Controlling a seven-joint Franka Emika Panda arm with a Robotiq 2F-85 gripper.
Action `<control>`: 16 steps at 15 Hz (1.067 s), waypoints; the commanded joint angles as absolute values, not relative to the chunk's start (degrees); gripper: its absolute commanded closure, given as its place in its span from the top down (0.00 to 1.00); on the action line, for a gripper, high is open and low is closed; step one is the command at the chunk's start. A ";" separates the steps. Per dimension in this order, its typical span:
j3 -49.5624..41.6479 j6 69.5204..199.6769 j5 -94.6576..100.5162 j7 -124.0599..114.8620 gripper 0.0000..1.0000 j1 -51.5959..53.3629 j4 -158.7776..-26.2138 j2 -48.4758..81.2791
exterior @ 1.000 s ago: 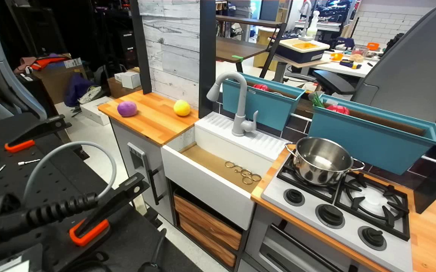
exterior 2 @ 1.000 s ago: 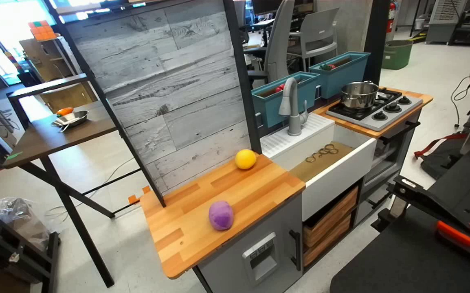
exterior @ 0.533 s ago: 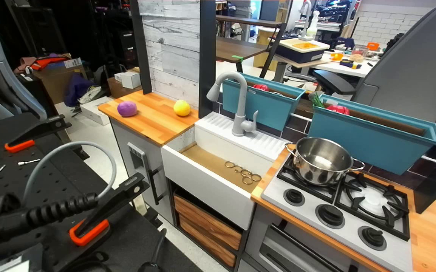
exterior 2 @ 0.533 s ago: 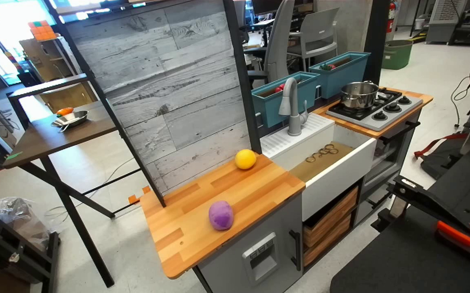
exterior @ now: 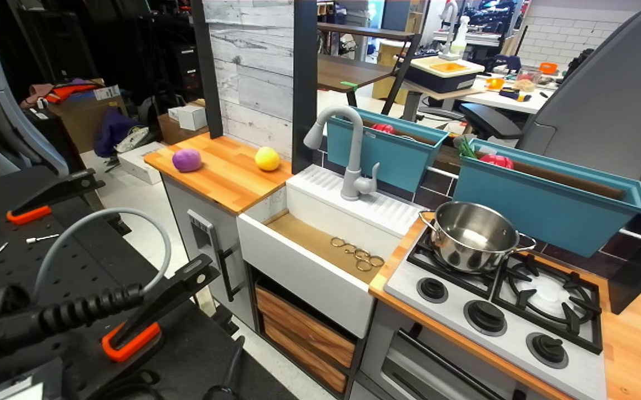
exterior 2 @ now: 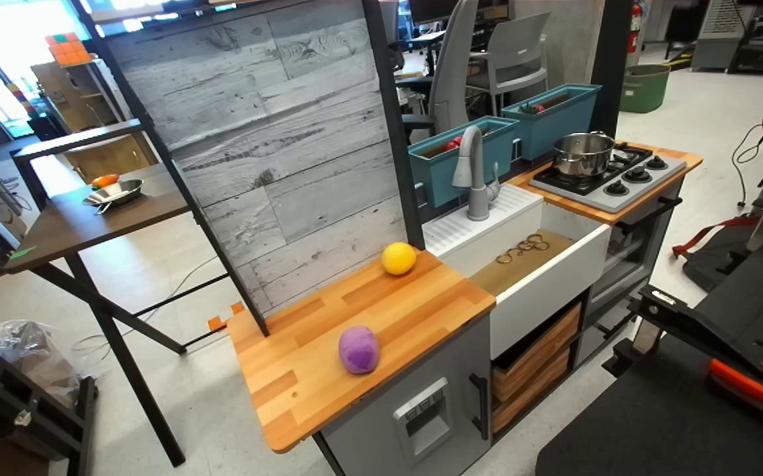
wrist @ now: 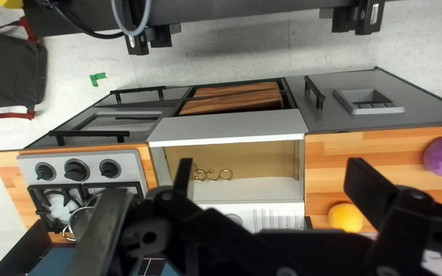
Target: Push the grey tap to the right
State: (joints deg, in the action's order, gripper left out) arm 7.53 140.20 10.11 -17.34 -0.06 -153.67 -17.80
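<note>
Your end effector (wrist: 270, 168) takes up much of the lower wrist view — its two fingers spread wide apart, with the white sink (exterior: 304, 272) and the wooden top of the counter (exterior: 231, 183) showing through the gap. The grey tap (exterior: 356, 145) stands upright in both exterior views, set on the ridged ledge (exterior: 323, 182) behind the sink, along the counter's back edge. You see its spout bent over toward the counter's wooden end, its handle raised on the side facing the stove (exterior: 516, 332); in the wrist view, your end effector hides part of that ledge. Several gold-coloured rings (exterior: 362, 258) lie on the sink's brown floor, toward the stove. A yellow ball (exterior 2: 399, 258) sits by the counter's back edge, near the corner beside the sink, while a purple ball (exterior 2: 359, 350) rests nearer the front edge, toward the outer end. Toward the counter's opposite end, a shiny steel pot (exterior: 465, 250) stands upright on the stove, on the side closest to the sink — three black knobs (exterior: 487, 315) lined up before it, near the front edge. Two teal planters (exterior: 398, 158) run along the back edge, one behind the tap and one behind the stove.
</note>
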 commanded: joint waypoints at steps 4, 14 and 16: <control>13.31 158.42 33.55 -46.90 1.00 -8.93 -146.68 2.48; -6.78 157.19 52.33 -91.24 1.00 7.81 -118.83 29.25; -10.07 157.36 52.58 -99.47 1.00 13.12 -114.89 35.48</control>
State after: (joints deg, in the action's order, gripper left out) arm -4.98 157.67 51.07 -88.23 5.66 -122.29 26.33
